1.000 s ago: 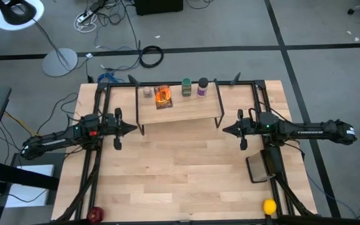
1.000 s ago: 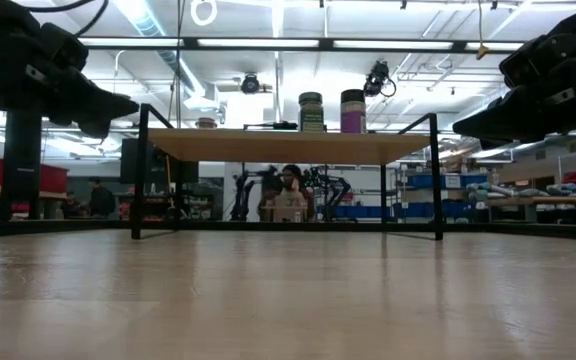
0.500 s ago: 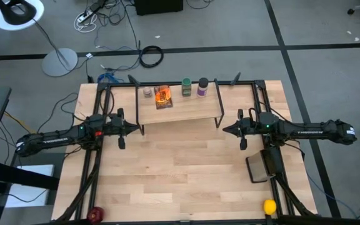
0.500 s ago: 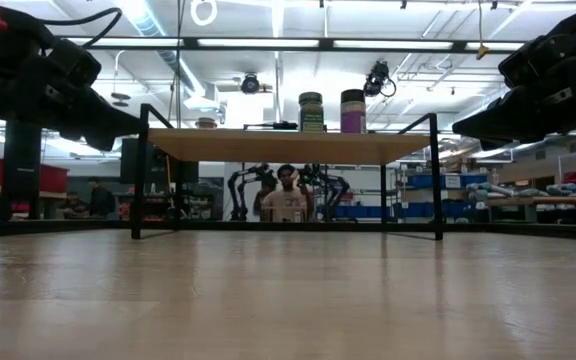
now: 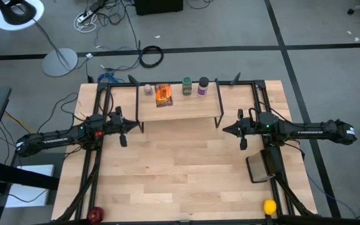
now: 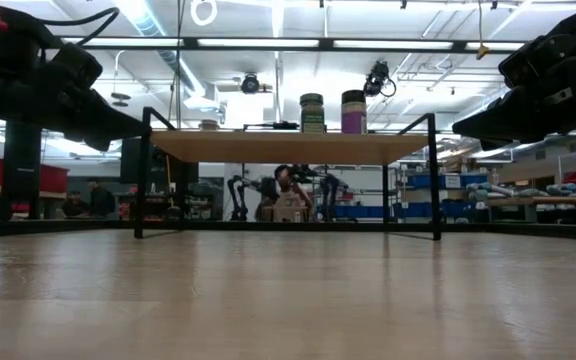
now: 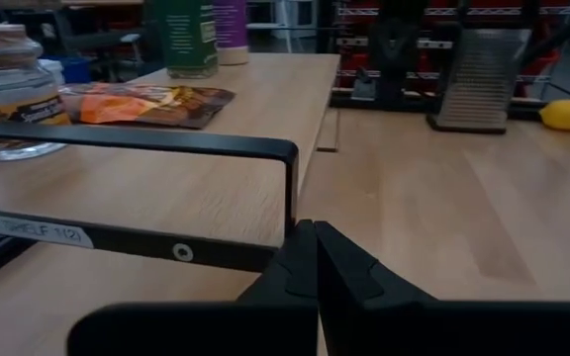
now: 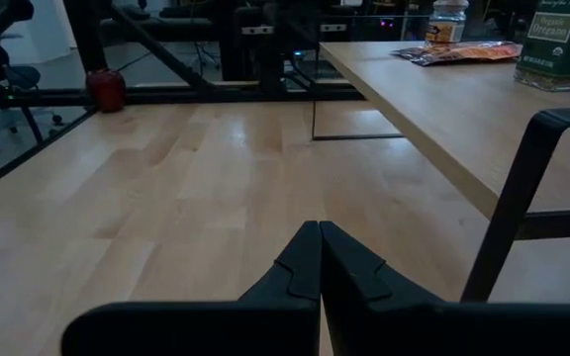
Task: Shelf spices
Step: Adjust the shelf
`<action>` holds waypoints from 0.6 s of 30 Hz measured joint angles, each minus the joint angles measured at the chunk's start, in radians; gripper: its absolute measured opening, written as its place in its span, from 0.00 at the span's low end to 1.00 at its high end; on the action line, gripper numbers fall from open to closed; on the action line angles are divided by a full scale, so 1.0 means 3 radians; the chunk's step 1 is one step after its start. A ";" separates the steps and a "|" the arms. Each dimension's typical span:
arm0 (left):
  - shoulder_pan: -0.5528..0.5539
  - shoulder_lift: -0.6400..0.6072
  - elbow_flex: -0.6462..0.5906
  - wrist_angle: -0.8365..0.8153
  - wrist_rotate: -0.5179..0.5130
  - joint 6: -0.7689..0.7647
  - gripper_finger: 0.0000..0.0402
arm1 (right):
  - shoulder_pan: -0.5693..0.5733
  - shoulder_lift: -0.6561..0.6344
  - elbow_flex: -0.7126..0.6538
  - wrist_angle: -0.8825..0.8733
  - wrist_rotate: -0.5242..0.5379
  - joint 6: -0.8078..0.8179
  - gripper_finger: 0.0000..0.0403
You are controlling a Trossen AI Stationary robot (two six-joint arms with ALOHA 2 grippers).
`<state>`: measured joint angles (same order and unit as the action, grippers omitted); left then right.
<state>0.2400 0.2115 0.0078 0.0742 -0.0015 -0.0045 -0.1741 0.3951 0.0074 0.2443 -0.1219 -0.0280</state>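
Spices (image 5: 175, 91) all sit on the shelf (image 5: 186, 111), so your job looks done (no spices left on the table). Left gripper (image 5: 135, 124) and right gripper (image 5: 225, 130) flank the shelf, closed and empty.

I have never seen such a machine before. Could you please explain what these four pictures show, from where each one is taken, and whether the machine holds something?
It is a robot with two dark arms at a large wooden table. One picture looks straight down, one looks level across the tabletop, and two come from cameras on the arms' wrists.

The left gripper and the right gripper are both shut and hold nothing, one beside each end of a low shelf with a light wooden top and black metal legs.

On the shelf stand a tiny pale-capped jar, a flat orange-brown packet, a green-lidded jar and a dark-lidded purple-labelled jar.

A yellow lemon lies at the table's near edge.
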 joint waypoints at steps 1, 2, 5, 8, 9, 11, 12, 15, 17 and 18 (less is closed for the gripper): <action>0.0001 0.0000 0.0000 0.0000 -0.0036 -0.0001 0.00 | 0.0000 0.0001 0.0000 0.0000 -0.0001 0.0000 0.00; 0.0001 0.0000 0.0000 0.0000 -0.0070 0.0001 0.00 | 0.0000 0.0001 0.0000 0.0000 -0.0001 0.0000 0.00; 0.0001 0.0000 -0.0001 -0.0006 -0.0152 0.0000 0.00 | 0.0000 0.0001 0.0000 0.0000 -0.0002 0.0000 0.00; 0.0001 0.0000 -0.0001 -0.0018 -0.0221 0.0001 0.00 | 0.0000 0.0001 0.0000 0.0000 -0.0004 0.0000 0.00; 0.0001 0.0000 -0.0001 -0.0020 -0.0225 0.0001 0.00 | 0.0000 0.0000 0.0000 0.0000 -0.0004 0.0000 0.00; 0.0001 0.0000 -0.0001 -0.0027 -0.0232 0.0000 0.00 | 0.0000 0.0001 0.0000 0.0000 -0.0005 0.0000 0.00; 0.0001 0.0000 -0.0001 -0.0032 -0.0248 0.0000 0.00 | 0.0000 0.0000 0.0000 0.0000 -0.0005 0.0000 0.00; 0.0001 0.0000 -0.0001 -0.0047 -0.0301 -0.0007 0.00 | 0.0000 0.0001 0.0000 0.0000 -0.0008 0.0000 0.00; 0.0001 0.0000 -0.0001 -0.0046 -0.0285 -0.0006 0.00 | 0.0000 0.0001 0.0000 0.0000 -0.0008 0.0000 0.00; 0.0002 0.0000 -0.0001 -0.0045 -0.0254 -0.0001 0.00 | 0.0000 0.0000 0.0000 0.0000 -0.0009 0.0000 0.00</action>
<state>0.2405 0.2115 0.0075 0.0608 -0.0776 -0.0050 -0.1741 0.3950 0.0074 0.2443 -0.1245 -0.0280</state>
